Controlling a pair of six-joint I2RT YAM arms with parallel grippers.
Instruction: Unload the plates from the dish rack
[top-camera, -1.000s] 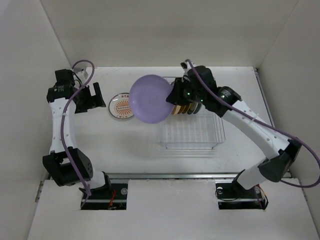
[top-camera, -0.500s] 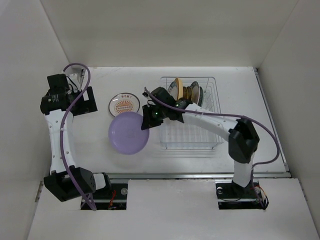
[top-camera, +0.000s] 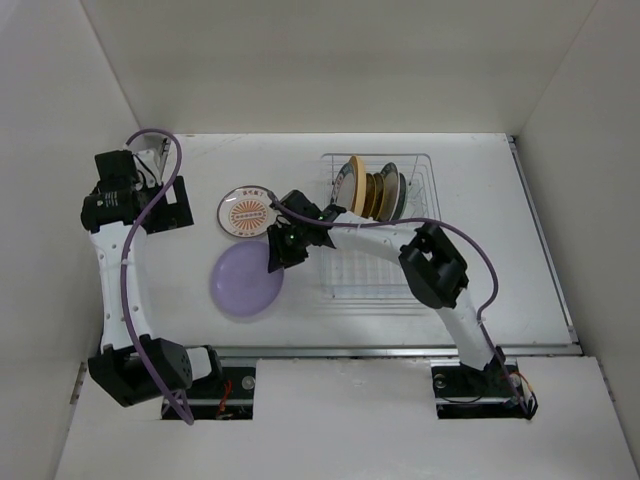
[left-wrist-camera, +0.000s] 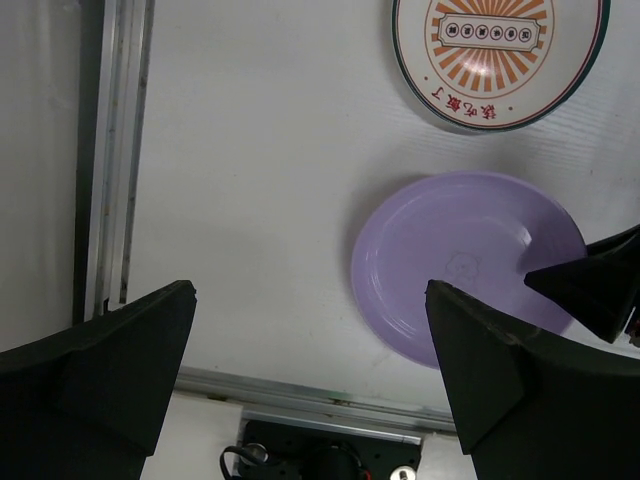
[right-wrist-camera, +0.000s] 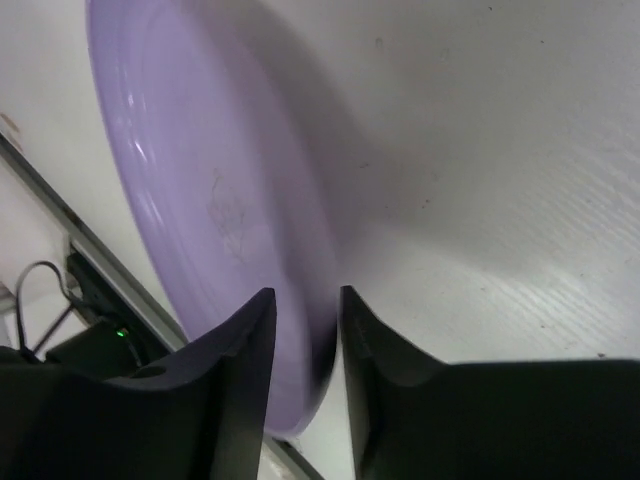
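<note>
My right gripper (top-camera: 276, 254) is opening on the right rim of the lavender plate (top-camera: 245, 282), which is low over the table left of the dish rack (top-camera: 385, 272). In the right wrist view its fingertips (right-wrist-camera: 307, 300) straddle the lavender plate's (right-wrist-camera: 200, 200) blurred rim. Several plates (top-camera: 372, 190) stand upright in the rack's far slots. The white plate with orange pattern (top-camera: 247, 213) lies flat on the table, also in the left wrist view (left-wrist-camera: 500, 55). My left gripper (top-camera: 166, 205) is open and empty, high over the far left; below it (left-wrist-camera: 310, 295) is bare table.
White walls enclose the table on three sides. A metal rail (top-camera: 380, 351) runs along the near edge, also in the left wrist view (left-wrist-camera: 110, 150). The right arm's links stretch across the rack's near part.
My right gripper has carried the lavender plate from beside the rack down and left to the table, below the orange-patterned plate. The left arm has drawn back a little to the left.
</note>
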